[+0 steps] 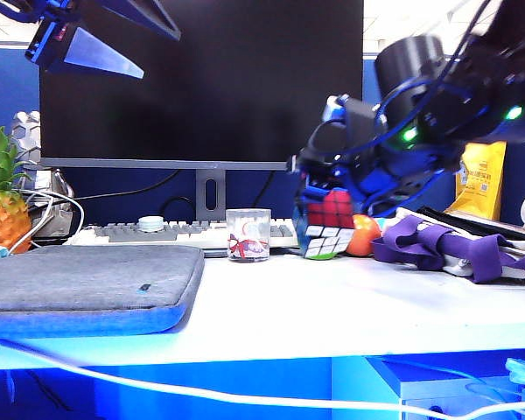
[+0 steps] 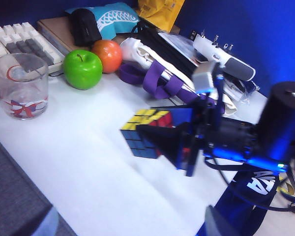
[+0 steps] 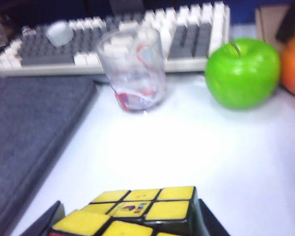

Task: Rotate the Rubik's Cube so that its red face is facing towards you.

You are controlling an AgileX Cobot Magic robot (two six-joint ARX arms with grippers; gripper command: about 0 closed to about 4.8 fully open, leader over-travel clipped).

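Between the right gripper's (image 1: 325,229) jaws the Rubik's Cube (image 1: 326,226) is sitting clamped and lifted clear of the white table (image 1: 332,306), tilted. From the exterior view, the red face (image 1: 331,208) is already pointing roughly toward the camera, with white squares angling down beneath it. My reading: the turn is mostly made — what is left is squaring the cube, setting it down and letting go.

Just past the jaws, the right wrist view is showing mostly the cube's yellow side (image 3: 137,211); farther out stand a clear glass (image 3: 132,69) and a green apple (image 3: 242,73), then the keyboard (image 3: 113,37) behind them. Only a sliver of the cube's red is showing in that view.

The left wrist view is looking across at the right gripper (image 2: 179,142) side-on: dark fingers (image 2: 160,140) pressing opposite sides of the cube (image 2: 145,132), yellow on top, blue on the near side, a sliver of red behind.

The left gripper (image 1: 83,44) is hanging high at the upper left of the exterior view, well apart from the cube — jaws spread wide, holding nothing.
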